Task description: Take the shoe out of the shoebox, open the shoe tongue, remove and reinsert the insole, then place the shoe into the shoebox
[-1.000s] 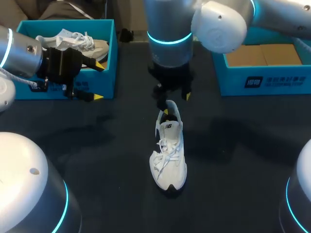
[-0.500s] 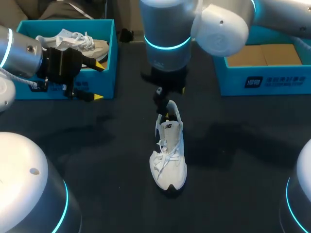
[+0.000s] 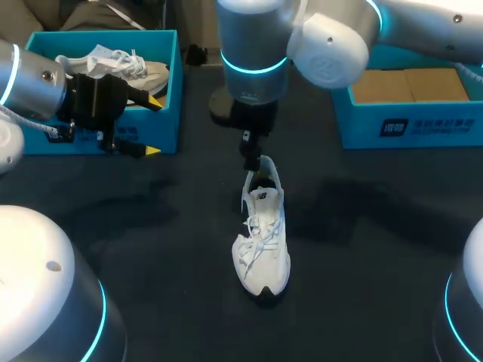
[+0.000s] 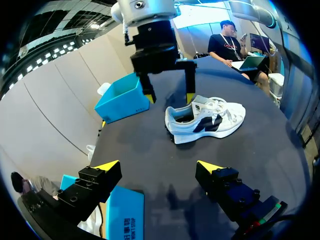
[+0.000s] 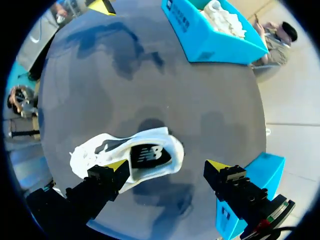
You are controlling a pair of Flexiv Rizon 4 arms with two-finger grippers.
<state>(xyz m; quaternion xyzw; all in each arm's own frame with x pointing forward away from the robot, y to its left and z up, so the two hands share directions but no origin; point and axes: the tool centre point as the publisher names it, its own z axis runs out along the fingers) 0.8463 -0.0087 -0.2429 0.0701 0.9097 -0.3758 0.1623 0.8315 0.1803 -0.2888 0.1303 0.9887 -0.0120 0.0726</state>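
White shoe out of its box, upright near the middle of the table, toe toward the near edge and heel toward the far edge. The right gripper hangs just above the heel opening, fingers spread wide and holding nothing. The left gripper, equally wide open and empty, sits beside the left shoebox at the far left corner. The right shoebox stands at the far right corner. Step in hand, as judged: opening the tongue. The next move calls for lowering one finger inside the collar, then pinching the tongue.
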